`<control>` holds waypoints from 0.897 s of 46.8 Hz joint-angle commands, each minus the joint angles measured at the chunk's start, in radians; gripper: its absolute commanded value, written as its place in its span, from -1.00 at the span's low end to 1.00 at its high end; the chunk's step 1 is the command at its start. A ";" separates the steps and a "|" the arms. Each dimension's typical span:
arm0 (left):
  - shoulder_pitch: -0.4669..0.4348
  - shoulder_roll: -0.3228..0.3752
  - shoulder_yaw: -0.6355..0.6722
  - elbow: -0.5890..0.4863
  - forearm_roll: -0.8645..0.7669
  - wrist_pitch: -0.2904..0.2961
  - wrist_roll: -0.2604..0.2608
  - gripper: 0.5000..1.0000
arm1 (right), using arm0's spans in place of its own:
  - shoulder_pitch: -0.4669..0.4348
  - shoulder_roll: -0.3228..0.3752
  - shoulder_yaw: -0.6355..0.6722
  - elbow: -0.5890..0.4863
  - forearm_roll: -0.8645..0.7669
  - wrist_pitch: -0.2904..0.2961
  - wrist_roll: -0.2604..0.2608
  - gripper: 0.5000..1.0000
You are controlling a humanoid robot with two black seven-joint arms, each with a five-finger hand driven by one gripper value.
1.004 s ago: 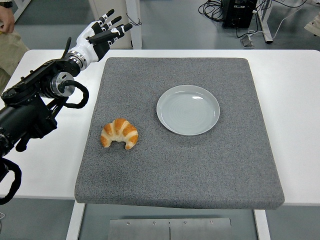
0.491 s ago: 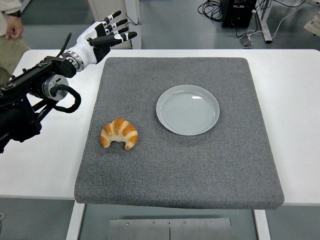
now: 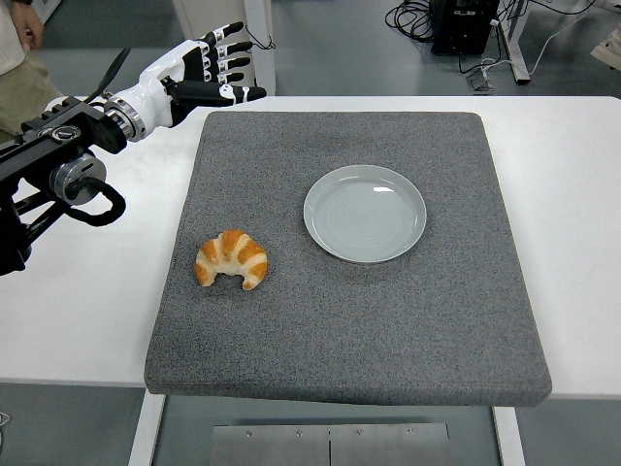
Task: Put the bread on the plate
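A golden croissant (image 3: 232, 259) lies on the left part of the grey mat (image 3: 408, 330), its tips pointing toward the near edge. To its right, a little farther back, sits an empty pale grey plate (image 3: 365, 213). My left hand (image 3: 212, 69), white with black fingers, hovers at the mat's far left corner, well behind the croissant, fingers spread and holding nothing. The right arm is out of view.
The mat covers most of the white table (image 3: 572, 184). A person (image 3: 21, 53) stands at the top left behind the table. Cables and table legs (image 3: 514, 44) show on the floor at the back right.
My left arm has swung a little to the left, and the hand has turned with its fingers pointing right. Croissant and plate have not moved.
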 commanded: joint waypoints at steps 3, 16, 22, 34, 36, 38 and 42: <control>0.000 0.051 0.011 -0.066 0.074 0.000 0.002 0.89 | 0.000 0.000 0.000 0.000 0.000 0.000 0.000 1.00; 0.020 0.156 0.049 -0.213 0.192 0.020 0.003 0.89 | 0.000 0.000 0.000 0.000 0.000 0.000 0.000 1.00; 0.045 0.189 0.049 -0.264 0.265 0.026 0.003 0.89 | 0.000 0.000 0.000 0.000 0.000 0.000 0.000 1.00; 0.080 0.274 0.049 -0.371 0.413 0.049 0.002 0.89 | 0.000 0.000 0.000 0.000 0.000 0.000 0.000 1.00; 0.088 0.284 0.049 -0.384 0.439 0.051 0.002 0.89 | 0.000 0.000 0.000 0.000 0.000 0.000 0.000 1.00; 0.094 0.298 0.049 -0.394 0.458 0.051 0.002 0.89 | 0.000 0.000 0.000 0.000 0.000 0.000 0.000 1.00; 0.097 0.320 0.049 -0.407 0.478 0.051 0.000 0.89 | 0.000 0.000 0.000 0.000 0.000 0.000 0.000 1.00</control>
